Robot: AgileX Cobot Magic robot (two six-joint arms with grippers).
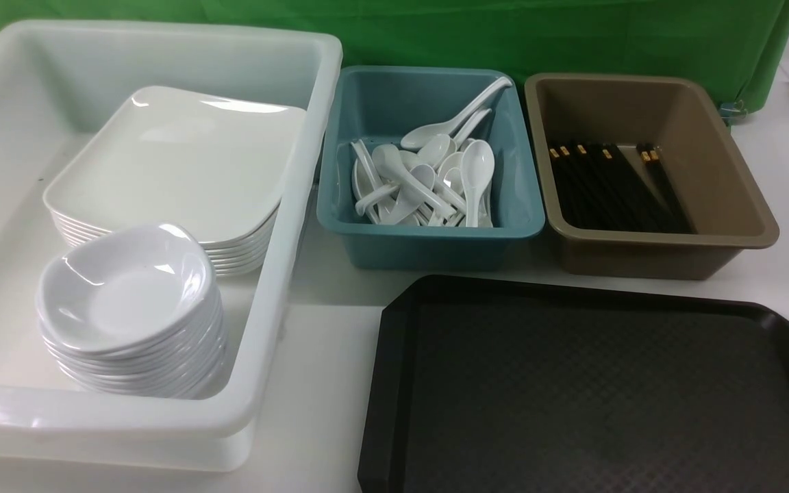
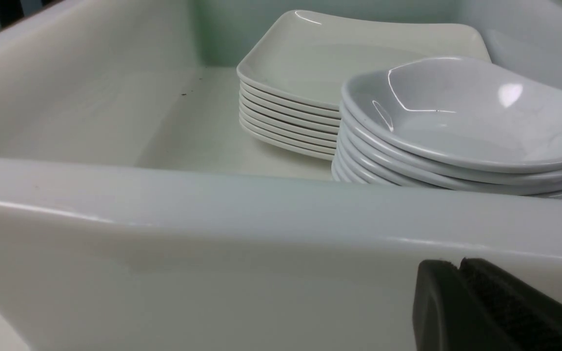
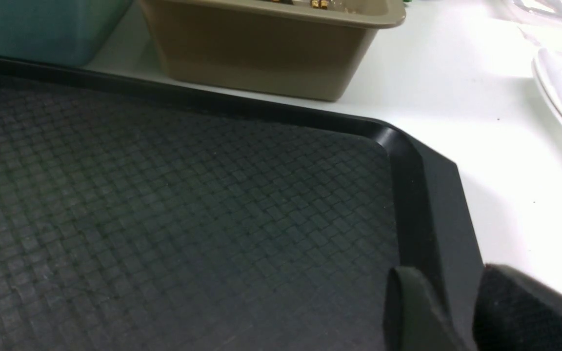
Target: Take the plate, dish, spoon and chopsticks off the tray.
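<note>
Tray [image 3: 173, 209] rim is below the right claw [image 3: 456, 312], which hovers part open, at the lower right of the right wrist view. The left claw [image 2: 459, 273], pressed shut and empty, is seen before the white tub [image 1: 285, 287]. Plates [image 1: 175, 164] and bowls [image 1: 127, 287] are stacked there; spoons [image 1: 429, 178] fill the teal tub [image 1: 435, 239], chopsticks [image 1: 614, 185] the brown tub [image 1: 655, 257], across the upper frame.

White tub [image 1: 285, 226], teal tub [image 1: 435, 246] and brown tub [image 1: 648, 257] in a row on white desk [image 1: 326, 356]; green cloth [image 1: 504, 34] behind.
</note>
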